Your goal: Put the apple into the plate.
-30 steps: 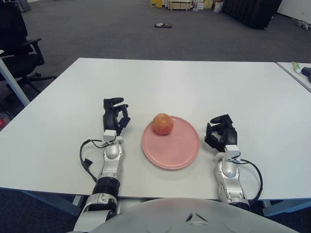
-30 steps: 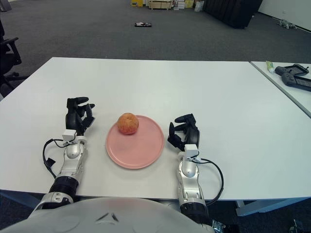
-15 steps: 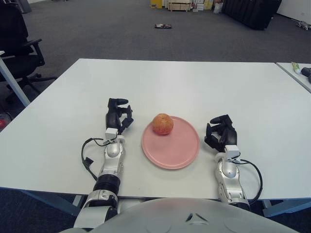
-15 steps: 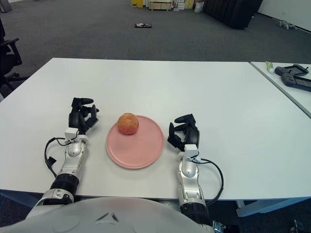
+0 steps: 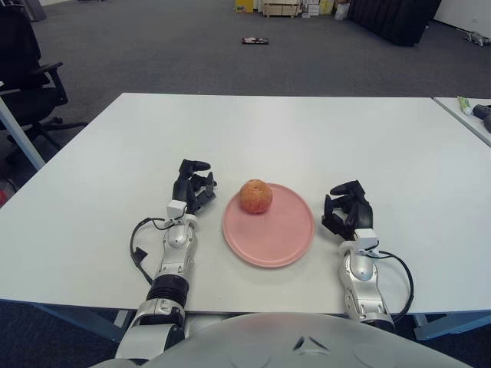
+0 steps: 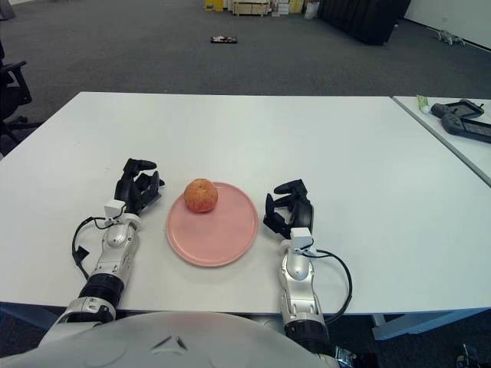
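Note:
An orange-red apple (image 5: 256, 196) sits on the far left part of a pink plate (image 5: 280, 234) in the middle of the white table (image 5: 307, 138). My left hand (image 5: 192, 185) is just left of the plate, fingers curled and holding nothing, a short gap from the apple. My right hand (image 5: 349, 212) shows just right of the plate's rim, fingers curled, with nothing in it.
A black office chair (image 5: 27, 69) stands at the far left off the table. A second table at the right edge carries a black controller (image 6: 462, 120) and a small tube (image 6: 421, 102). A dark object (image 5: 256, 40) lies on the carpet far behind.
My left hand has slid to the right across the table, closer to the plate and apple. Apple, plate and right hand have stayed put.

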Motion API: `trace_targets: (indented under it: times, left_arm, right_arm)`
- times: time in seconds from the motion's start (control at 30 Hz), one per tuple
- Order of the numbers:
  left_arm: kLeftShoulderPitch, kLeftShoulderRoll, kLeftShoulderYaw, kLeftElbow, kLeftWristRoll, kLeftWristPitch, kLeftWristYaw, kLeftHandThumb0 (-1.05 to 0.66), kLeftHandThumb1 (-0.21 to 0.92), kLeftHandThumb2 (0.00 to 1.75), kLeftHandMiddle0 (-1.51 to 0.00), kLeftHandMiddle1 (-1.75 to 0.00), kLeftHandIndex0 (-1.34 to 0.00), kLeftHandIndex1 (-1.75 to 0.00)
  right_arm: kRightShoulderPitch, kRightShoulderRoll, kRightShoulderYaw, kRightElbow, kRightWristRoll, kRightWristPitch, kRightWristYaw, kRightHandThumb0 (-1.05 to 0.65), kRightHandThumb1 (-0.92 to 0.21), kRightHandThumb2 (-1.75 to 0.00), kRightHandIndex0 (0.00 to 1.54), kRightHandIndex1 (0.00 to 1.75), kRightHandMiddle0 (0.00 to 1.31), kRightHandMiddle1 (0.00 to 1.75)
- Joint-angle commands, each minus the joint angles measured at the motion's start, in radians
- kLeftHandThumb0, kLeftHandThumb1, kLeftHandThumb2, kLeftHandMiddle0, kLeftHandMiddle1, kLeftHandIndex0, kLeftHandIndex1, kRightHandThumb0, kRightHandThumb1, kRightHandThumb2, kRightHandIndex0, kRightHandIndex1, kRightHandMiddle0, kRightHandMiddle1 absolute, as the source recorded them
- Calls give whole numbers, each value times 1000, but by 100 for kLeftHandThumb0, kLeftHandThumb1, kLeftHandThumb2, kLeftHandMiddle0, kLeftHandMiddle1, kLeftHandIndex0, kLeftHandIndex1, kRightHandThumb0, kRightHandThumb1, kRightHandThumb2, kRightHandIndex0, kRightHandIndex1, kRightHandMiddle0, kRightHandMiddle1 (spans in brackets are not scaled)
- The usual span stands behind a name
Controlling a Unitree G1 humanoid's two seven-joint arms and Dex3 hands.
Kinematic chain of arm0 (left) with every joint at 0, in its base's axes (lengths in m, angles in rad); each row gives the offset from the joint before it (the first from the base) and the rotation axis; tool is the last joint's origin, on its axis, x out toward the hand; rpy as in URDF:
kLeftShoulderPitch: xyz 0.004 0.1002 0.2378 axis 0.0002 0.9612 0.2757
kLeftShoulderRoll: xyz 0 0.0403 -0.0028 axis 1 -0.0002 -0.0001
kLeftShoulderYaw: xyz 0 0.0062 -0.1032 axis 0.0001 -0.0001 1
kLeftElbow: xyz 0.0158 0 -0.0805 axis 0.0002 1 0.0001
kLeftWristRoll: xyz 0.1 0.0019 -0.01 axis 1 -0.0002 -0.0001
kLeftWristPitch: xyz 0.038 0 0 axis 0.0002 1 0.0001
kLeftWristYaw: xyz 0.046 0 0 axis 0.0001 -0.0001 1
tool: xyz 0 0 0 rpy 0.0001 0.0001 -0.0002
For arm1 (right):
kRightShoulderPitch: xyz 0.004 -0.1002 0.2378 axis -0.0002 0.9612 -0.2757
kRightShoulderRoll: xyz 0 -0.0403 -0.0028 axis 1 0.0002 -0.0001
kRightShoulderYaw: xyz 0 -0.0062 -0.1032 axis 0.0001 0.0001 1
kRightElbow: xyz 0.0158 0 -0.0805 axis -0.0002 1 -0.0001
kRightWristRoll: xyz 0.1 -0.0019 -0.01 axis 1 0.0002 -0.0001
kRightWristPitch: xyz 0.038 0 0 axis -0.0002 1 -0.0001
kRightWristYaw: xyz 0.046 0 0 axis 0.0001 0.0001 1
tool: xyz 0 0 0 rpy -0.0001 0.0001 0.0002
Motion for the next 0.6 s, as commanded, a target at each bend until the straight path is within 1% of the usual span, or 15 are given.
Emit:
trace_targets:
  times: [0.0,0.33,0.57]
  left_arm:
    - [66,-15,2,8,-18,71,-13,-37,73,80,-56,-153,-31,-175]
    - [116,-28,0,-103,-39,150,-25,-38,72,81,-51,-170,-32,-175]
    - [153,-43,3,-174,-60,175,-33,-38,70,83,-53,-174,-33,-175]
  right_arm:
    - [13,-9,-8,27,5,20,4,-40,-58,-99,96,175,41,175]
    - [12,-7,-10,27,9,21,3,-40,-59,-97,96,175,40,175]
    - [13,-8,-10,24,13,24,8,-40,-60,-97,97,175,40,175]
